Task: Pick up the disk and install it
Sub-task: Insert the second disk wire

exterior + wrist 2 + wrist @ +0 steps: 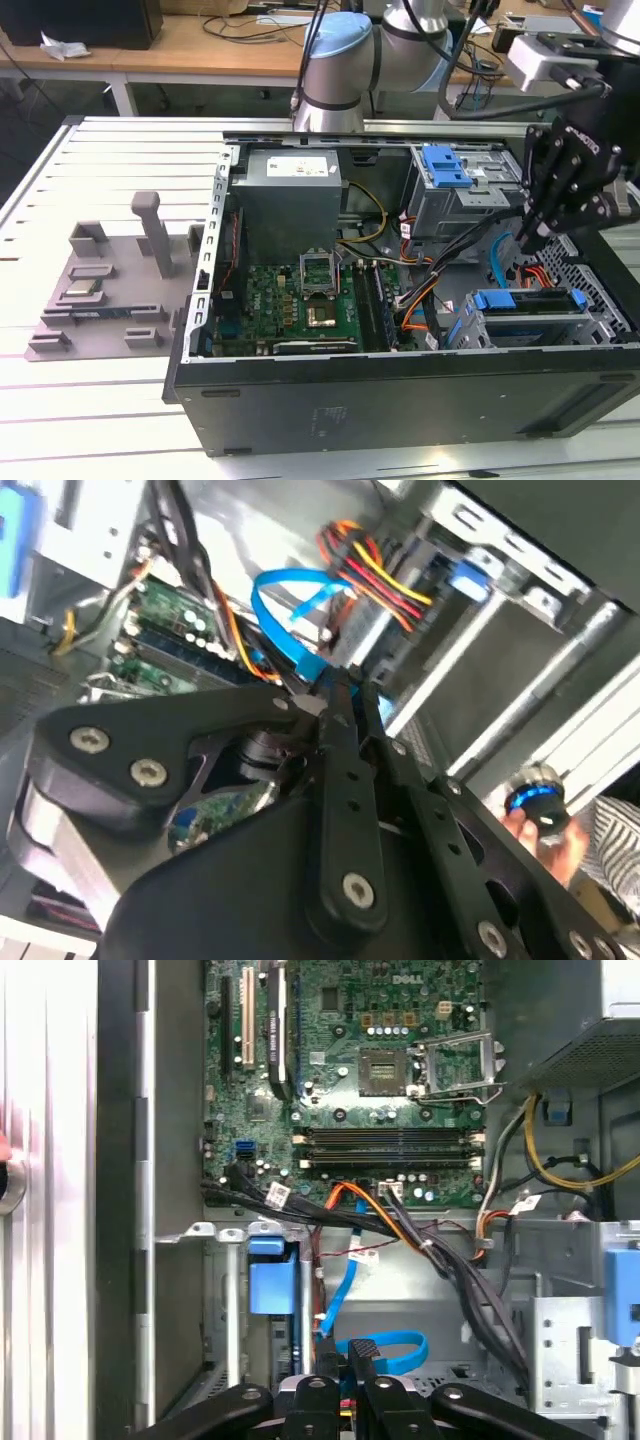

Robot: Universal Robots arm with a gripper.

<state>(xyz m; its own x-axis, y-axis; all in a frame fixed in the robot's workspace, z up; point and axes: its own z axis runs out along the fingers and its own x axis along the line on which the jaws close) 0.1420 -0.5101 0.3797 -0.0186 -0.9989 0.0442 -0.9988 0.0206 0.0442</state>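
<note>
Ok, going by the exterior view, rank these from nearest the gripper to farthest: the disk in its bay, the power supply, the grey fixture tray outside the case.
1. The disk: in the drive bay just below the gripper, at the exterior view's right.
2. The power supply: grey box mid-case, toward the exterior view's left.
3. The grey fixture tray: outside the case, far at the exterior view's left.

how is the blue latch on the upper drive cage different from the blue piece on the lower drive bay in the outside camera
In the exterior view, the blue latch on the upper cage is a short, squarish block, running front to back near the case's back wall. The blue piece on the lower bay is a long, thin strip, lying crosswise, nearer the front edge, right below the gripper. Both are bright blue plastic on grey metal.
</note>
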